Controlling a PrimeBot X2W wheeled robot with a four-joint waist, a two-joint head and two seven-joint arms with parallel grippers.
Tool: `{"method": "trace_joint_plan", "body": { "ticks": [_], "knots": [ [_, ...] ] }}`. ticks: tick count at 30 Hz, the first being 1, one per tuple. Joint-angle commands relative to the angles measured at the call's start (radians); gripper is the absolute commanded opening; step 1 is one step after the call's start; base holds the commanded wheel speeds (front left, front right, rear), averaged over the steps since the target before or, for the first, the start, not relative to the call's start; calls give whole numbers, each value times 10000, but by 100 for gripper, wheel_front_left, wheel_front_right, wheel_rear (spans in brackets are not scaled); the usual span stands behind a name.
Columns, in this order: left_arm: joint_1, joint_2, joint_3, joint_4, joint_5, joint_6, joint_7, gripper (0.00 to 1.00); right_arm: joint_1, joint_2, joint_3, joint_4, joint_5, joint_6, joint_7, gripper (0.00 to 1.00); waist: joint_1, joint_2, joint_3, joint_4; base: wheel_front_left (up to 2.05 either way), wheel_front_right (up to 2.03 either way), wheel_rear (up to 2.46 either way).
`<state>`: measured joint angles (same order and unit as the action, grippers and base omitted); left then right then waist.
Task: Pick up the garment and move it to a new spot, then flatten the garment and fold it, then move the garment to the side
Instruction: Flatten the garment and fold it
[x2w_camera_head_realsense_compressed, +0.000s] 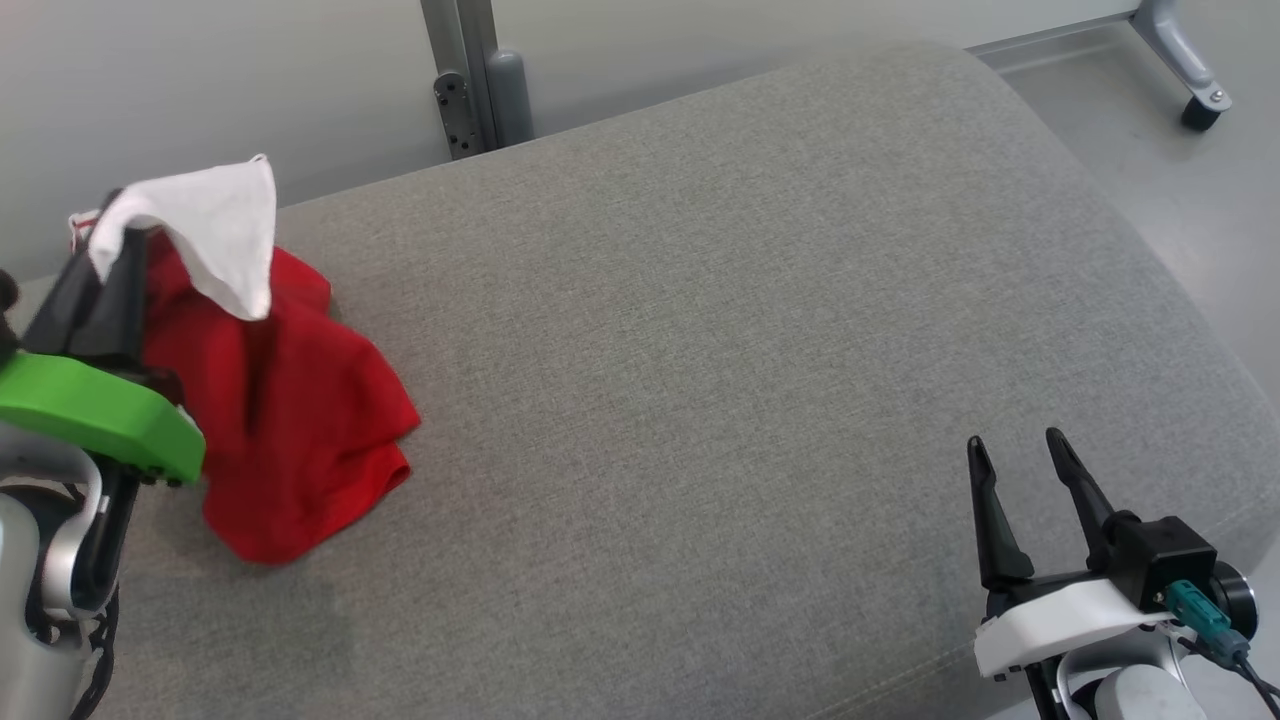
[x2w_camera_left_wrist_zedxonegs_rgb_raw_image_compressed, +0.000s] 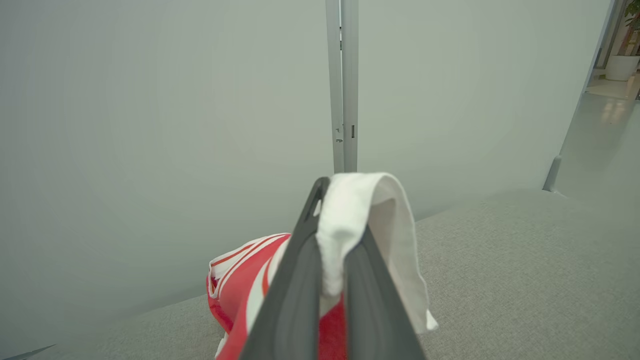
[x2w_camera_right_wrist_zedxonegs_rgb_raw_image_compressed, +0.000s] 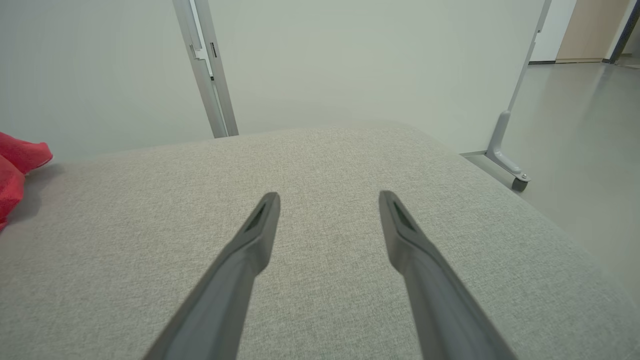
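Nearest me, my right gripper (x2w_camera_head_realsense_compressed: 1015, 440) hangs over the front right of the grey cushion (x2w_camera_head_realsense_compressed: 700, 350), fingers spread wide and holding nothing. At my left, the left gripper (x2w_camera_head_realsense_compressed: 100, 225) has its fingers pinched together on a white fold of the garment (x2w_camera_head_realsense_compressed: 290, 400), which drapes over the tips. The red bulk sags onto the cushion's left side. Beyond stand a pale partition, its metal post (x2w_camera_head_realsense_compressed: 470, 70) and a wheeled foot (x2w_camera_head_realsense_compressed: 1200, 100).
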<state>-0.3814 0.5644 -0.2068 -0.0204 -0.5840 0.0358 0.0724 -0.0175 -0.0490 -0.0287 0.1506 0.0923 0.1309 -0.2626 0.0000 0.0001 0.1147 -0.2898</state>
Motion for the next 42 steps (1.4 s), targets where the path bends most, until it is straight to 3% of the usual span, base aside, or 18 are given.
{"method": "trace_joint_plan", "body": {
  "ticks": [1, 3, 6, 13, 17, 20, 21, 23, 24, 31, 38, 42],
  "knots": [
    [-56, 130, -257, -192, 12, -279, 218, 0, 138, -26, 59, 53, 75, -3, -35, 100, 0, -1, -68, -119, 0, 0, 0],
    [-176, 167, -678, -379, 70, -574, 571, 0, 130, -26, 125, 104, 139, -3, -35, 100, 0, -1, -69, -227, 0, 0, 0],
    [-395, -246, -1572, -329, 180, -941, 1033, 0, 21, -26, 270, 156, 222, -3, -35, 100, 0, -1, -49, -444, 0, 0, 0],
    [-968, -2607, -3632, 1352, 555, -1182, 676, 0, -244, -23, 533, 259, 327, -3, -35, 100, 0, -1, 124, -1187, 0, 0, 0],
    [-1270, -3996, -4202, 2840, 695, -1066, -121, 0, -296, -25, 533, 297, 406, -3, -35, 100, 0, -1, 302, -1661, 0, 0, 0],
    [-1461, -4597, -4294, 3867, 808, -839, -874, 0, -248, -23, 467, 331, 498, -3, -35, 100, 0, -1, 396, -1955, 0, 0, 0],
    [-1505, -4740, -4345, 4167, 816, -775, -1117, 6, -199, -23, 414, 335, 514, -3, -35, 100, 0, -1, 433, -2005, 0, 0, 0],
    [-1474, -4930, -4594, 4771, 763, -831, -1298, 89, -122, -20, 348, 351, 552, -3, -35, 100, 0, -1, 485, -2064, 0, 0, 0],
    [-1413, -4994, -4705, 5085, 660, -899, -1349, 100, -94, -17, 330, 364, 577, -3, -35, 100, 0, -1, 505, -2089, 0, 0, 0],
    [-1156, -5126, -5669, 6255, 119, -1229, -1392, 100, -95, -17, 139, 337, 646, -3, -35, 100, 0, -1, 601, -1915, 0, 0, 0],
    [-985, -5122, -5980, 5245, -254, -1074, -2259, 100, -22, -18, 20, 280, 487, -3, -35, 100, 0, -1, 428, -1269, 0, 0, 0],
    [-346, -4640, -5632, 4184, -454, -677, -2569, 100, 149, -23, -146, 223, 381, -3, -35, 100, 0, -1, 197, -838, 0, 0, 0]
  ]
}}
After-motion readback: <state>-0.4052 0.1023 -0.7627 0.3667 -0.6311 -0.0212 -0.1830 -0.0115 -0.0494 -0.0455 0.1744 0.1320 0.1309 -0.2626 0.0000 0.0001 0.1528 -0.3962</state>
